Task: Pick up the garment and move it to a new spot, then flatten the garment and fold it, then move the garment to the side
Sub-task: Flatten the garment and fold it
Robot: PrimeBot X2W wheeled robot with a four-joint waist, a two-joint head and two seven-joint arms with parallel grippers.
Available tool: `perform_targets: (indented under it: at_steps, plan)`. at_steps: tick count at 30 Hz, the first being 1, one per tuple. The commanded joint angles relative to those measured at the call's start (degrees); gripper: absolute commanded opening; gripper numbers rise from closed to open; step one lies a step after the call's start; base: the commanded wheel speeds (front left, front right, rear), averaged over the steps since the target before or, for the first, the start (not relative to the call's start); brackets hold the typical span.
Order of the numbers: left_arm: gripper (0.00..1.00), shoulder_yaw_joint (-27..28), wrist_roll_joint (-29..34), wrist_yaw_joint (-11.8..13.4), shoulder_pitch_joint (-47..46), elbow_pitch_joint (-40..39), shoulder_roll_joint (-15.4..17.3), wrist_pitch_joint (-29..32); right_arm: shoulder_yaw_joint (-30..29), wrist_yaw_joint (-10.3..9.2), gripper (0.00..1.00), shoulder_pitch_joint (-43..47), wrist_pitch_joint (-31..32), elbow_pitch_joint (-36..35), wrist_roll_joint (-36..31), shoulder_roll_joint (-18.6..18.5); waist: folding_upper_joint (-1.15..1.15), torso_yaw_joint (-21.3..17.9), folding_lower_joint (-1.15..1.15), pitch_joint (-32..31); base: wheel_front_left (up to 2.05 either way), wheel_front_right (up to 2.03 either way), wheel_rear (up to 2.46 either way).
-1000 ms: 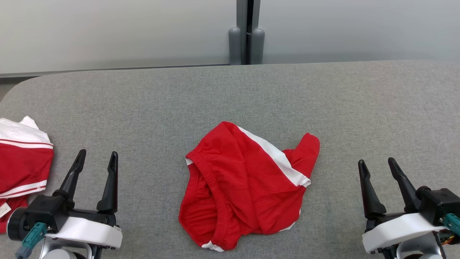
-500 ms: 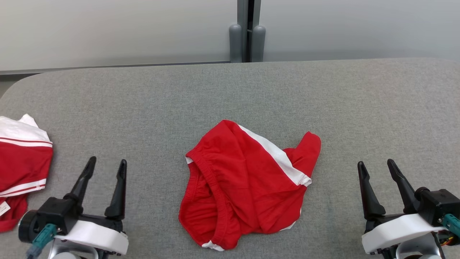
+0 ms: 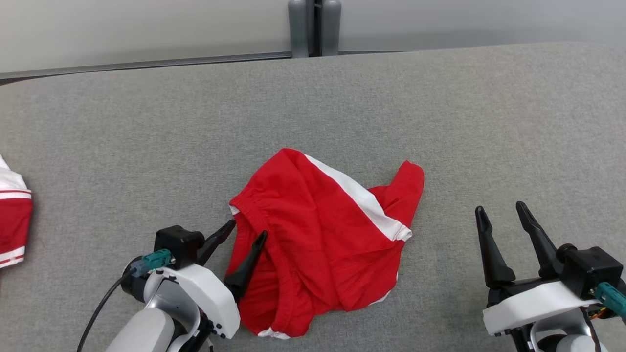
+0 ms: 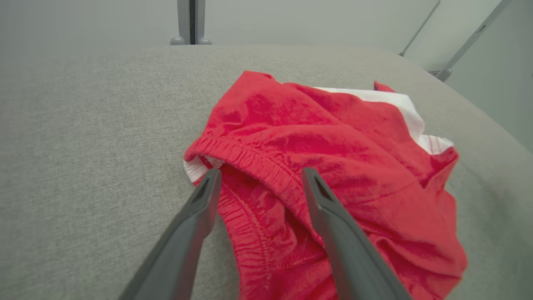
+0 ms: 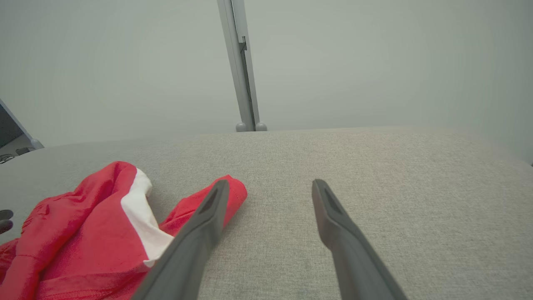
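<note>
Where grey fabric tabletop meets pale wall — garment crumpled | left claw, right claw spread

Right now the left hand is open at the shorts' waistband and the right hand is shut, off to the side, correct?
Not quite: the right hand is open, not shut, its jaws wide apart in the right wrist view. The rest holds: the left hand is open at the waistband of the shorts, and the right sits off to the side.

Red shorts, white side stripe, crumpled on grey surface, waistband leftward.
</note>
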Motion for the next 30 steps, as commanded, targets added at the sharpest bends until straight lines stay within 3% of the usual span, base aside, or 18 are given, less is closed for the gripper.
perform_targets:
  at_steps: [1,8,9,10,11,20,30]
  plan:
    - [1.00,-0.15,-0.85,-0.37,-1.69,1.26,0.57,1.21,-0.02,-0.02,1.00,-0.42,-0.68,0.14,0.45,-0.17,0.00,-1.30,0.00,1.37,0.00,0.00,0.00]
    - [1.00,-1.51,-4.65,-0.98,-4.51,2.58,1.28,2.93,0.00,-0.01,1.00,-0.93,-2.14,0.77,0.86,-0.15,0.00,-2.60,0.00,3.17,0.00,0.00,0.00]
    - [0.45,-1.64,-5.15,-1.01,-5.00,2.30,1.49,2.41,-0.01,-0.01,1.00,-1.04,-2.17,0.87,0.83,-0.16,0.00,-2.66,0.00,3.29,0.00,0.00,0.00]
    - [0.45,-1.64,-5.15,-1.01,-5.00,2.30,1.49,2.41,-0.01,-0.01,1.00,-1.04,-2.17,0.87,0.83,-0.16,0.00,-2.66,0.00,3.29,0.00,0.00,0.00]
    - [0.00,-1.92,-5.08,-0.98,-5.58,1.90,1.88,1.73,0.00,-0.02,1.00,-1.13,-2.36,0.97,0.81,-0.15,0.00,-2.69,0.00,3.39,0.00,0.00,0.00]
    - [0.00,-3.46,-2.18,-0.96,-6.26,-4.17,5.32,-4.08,-0.92,-0.01,1.00,-1.00,-2.57,2.04,1.13,-0.15,0.00,-0.92,0.00,2.57,0.00,0.00,0.00]
    - [0.00,-12.78,-3.94,-0.97,4.24,-20.22,14.79,2.86,-1.50,-0.02,1.00,-0.40,-1.95,3.00,1.42,-0.16,0.00,2.07,0.00,0.50,0.00,0.00,0.00]
